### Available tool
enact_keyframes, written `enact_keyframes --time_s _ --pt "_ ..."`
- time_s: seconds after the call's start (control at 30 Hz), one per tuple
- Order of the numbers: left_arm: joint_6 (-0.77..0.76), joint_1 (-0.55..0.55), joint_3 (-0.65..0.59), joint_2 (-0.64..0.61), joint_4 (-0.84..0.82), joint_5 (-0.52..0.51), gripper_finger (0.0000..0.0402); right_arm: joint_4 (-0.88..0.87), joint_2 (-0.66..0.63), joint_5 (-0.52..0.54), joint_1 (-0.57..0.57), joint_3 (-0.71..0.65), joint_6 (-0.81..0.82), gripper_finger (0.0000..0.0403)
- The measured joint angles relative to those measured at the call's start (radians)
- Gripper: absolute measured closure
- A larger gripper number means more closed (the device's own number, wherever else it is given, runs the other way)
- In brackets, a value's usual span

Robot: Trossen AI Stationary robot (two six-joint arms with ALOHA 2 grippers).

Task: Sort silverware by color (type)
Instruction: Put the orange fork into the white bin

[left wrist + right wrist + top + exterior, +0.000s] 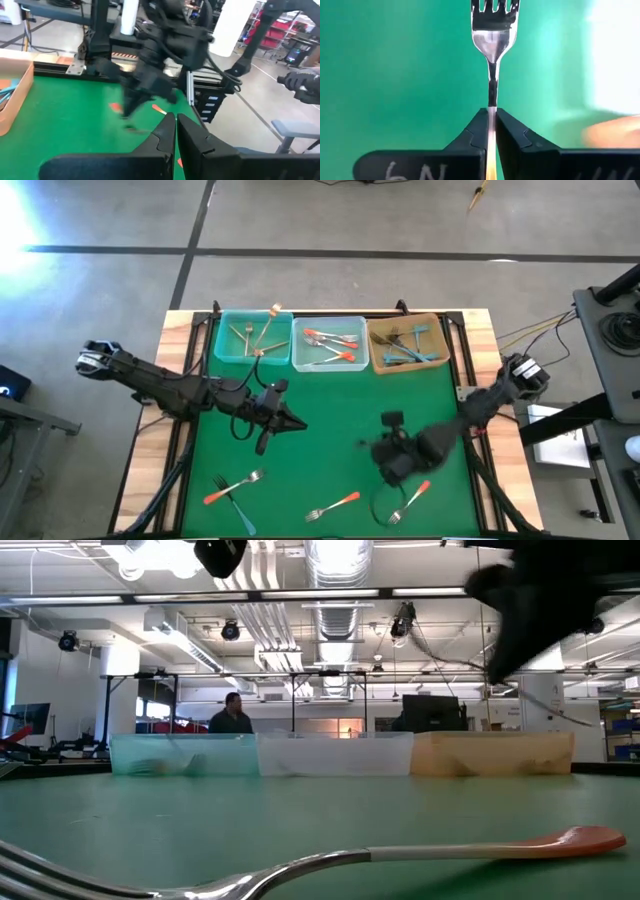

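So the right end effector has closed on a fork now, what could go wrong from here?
1. The right end effector pinches only the thin neck of the silver fork, so the fork may pivot or slip during the lift.
2. Another orange-handled silver fork lies close by on the green mat and might get bumped.

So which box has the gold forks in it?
The teal box at the row's left end holds the gold forks. The clear box has orange-handled forks, the tan box blue-handled forks.
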Motion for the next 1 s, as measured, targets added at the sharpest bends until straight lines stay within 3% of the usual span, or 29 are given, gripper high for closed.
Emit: enact_keyframes --time_s 0.1,0.17,0.3,0.43,0.6,0.77,1.0 --pt "0.006 -0.022 0.0 0.0 0.008 0.0 0.0401 0.008 -0.007 0.163 -0.107 0.041 -0.11 0.0391" --pt "0.009 -0.04 0.0 0.0 0.007 0.0 0.0401 0.025 -0.002 0.209 -0.196 0.053 -0.169 0.0391" --pt "0.037 -0.087 0.0 0.0 0.009 0.0 0.0401 0.141 0.018 0.144 -0.391 0.056 -0.334 0.0391" --pt "0.078 -0.13 0.0 0.0 0.018 0.001 0.0401 0.37 0.022 0.046 -0.562 0.048 -0.491 0.0391" --pt "0.1 -0.151 0.0 -0.001 0.023 0.001 0.0401 0.601 0.023 -0.097 -0.728 0.046 -0.546 0.0391" --pt "0.103 -0.152 0.0 -0.001 0.021 0.001 0.0401 0.641 0.023 -0.106 -0.815 0.046 -0.593 0.0377" --pt "0.109 -0.152 0.0 -0.001 0.008 0.001 0.0401 0.637 0.021 -0.107 -0.829 0.046 -0.623 0.0299"
